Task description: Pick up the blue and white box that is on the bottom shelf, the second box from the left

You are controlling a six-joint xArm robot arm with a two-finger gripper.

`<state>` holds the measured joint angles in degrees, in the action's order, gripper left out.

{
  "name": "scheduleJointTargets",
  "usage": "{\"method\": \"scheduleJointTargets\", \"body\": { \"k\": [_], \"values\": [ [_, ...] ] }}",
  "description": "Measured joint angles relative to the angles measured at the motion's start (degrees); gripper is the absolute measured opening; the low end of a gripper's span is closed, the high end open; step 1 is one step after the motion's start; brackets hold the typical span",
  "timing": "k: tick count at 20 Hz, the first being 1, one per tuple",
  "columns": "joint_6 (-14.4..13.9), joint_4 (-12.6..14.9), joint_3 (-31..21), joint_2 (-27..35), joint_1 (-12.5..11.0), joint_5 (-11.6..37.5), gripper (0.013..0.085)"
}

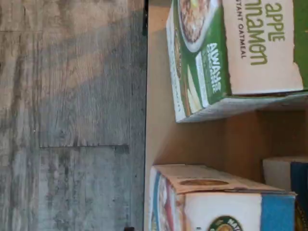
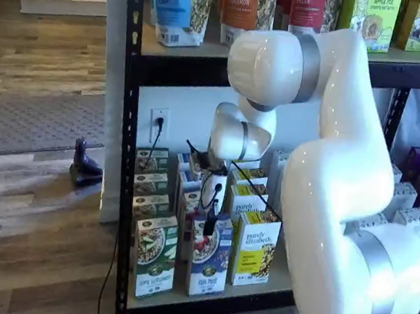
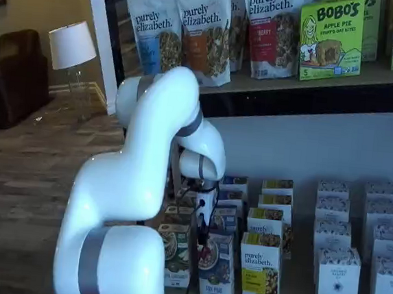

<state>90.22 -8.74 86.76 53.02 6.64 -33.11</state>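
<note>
Fingers hanging just in front of blue and white box, side-on and dark; cannot tell from either shelf view whether spread or closed, nothing visibly held. Box upright at front of bottom shelf, between green-and-white carton and yellow carton.

The bottom shelf, a pale tan board with a black front rail, carries rows of upright cartons running from front to back. At its front edge stand, left to right, a green-and-white apple cinnamon oatmeal carton, the blue and white box and a yellow-and-white purely elizabeth carton. Farther right on the board stand white cartons in rows. Grey wood-plank floor lies below the shelf.
</note>
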Motion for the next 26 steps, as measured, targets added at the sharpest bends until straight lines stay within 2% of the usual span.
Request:
{"method": "scheduleJointTargets", "body": {
  "k": [5,12,26],
  "values": [
    [-0.6,1.0,3.0,2.2,-0.3,-0.9,0.085],
    [-3.2,3.9,6.8,5.1,-0.1,-3.2,0.085],
    [-7.2,7.9,8.3,8.3,0.5,-3.1,0.085]
  ]
}}
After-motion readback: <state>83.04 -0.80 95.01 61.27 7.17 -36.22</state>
